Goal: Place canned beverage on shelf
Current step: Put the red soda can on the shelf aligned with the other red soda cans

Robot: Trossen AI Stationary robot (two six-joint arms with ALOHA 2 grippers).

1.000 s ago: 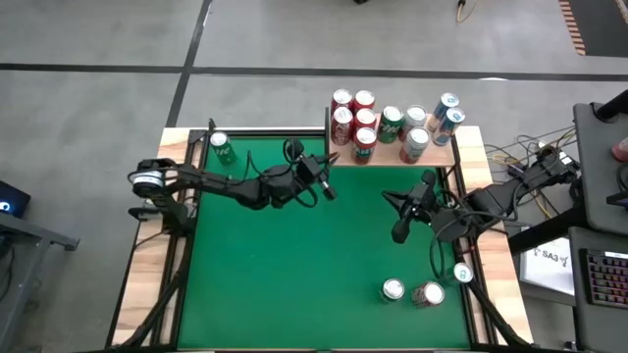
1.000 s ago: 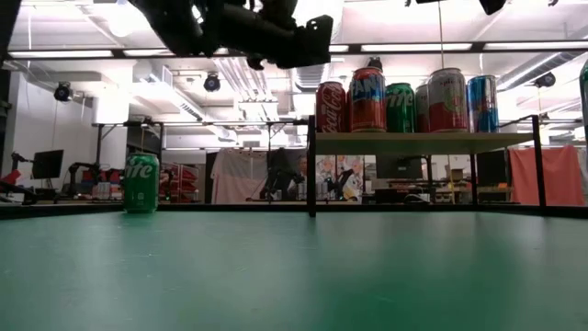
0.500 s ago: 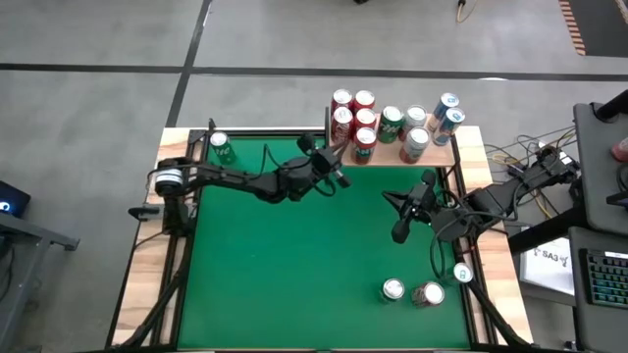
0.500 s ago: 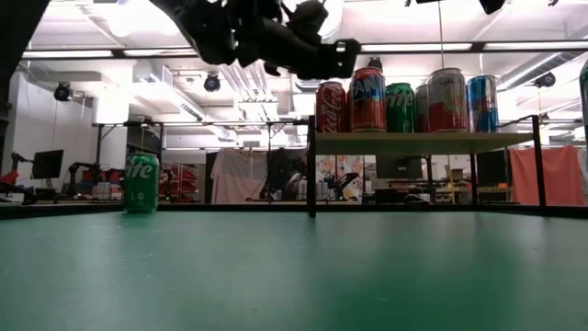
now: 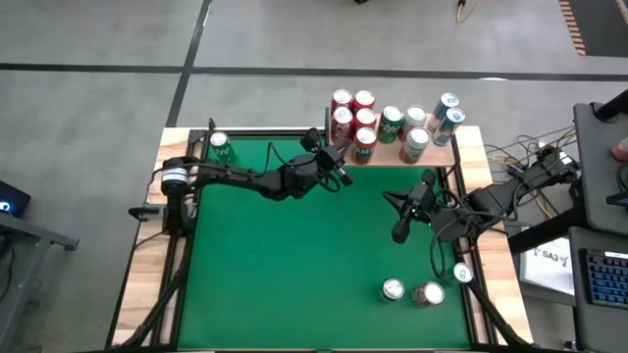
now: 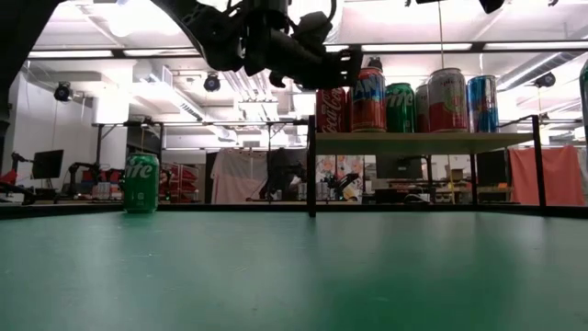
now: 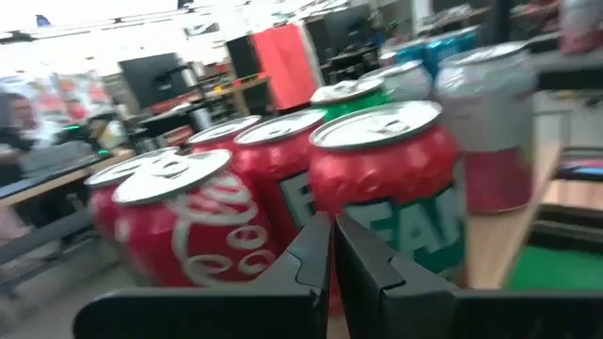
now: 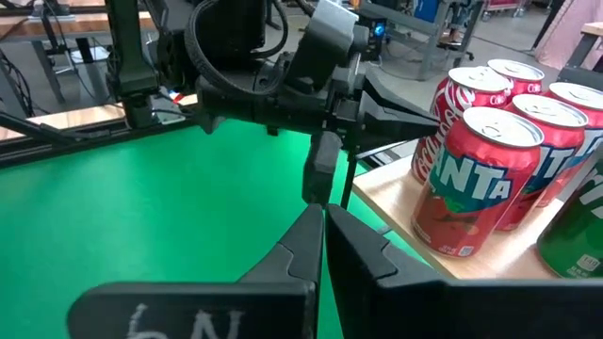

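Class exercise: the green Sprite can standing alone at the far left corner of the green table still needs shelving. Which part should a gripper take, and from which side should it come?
Grip the green Sprite can around the middle of its round side wall, fingers level. It stands upright with open felt toward the table's centre, so probably come from that side; the table edge frame runs close behind it.
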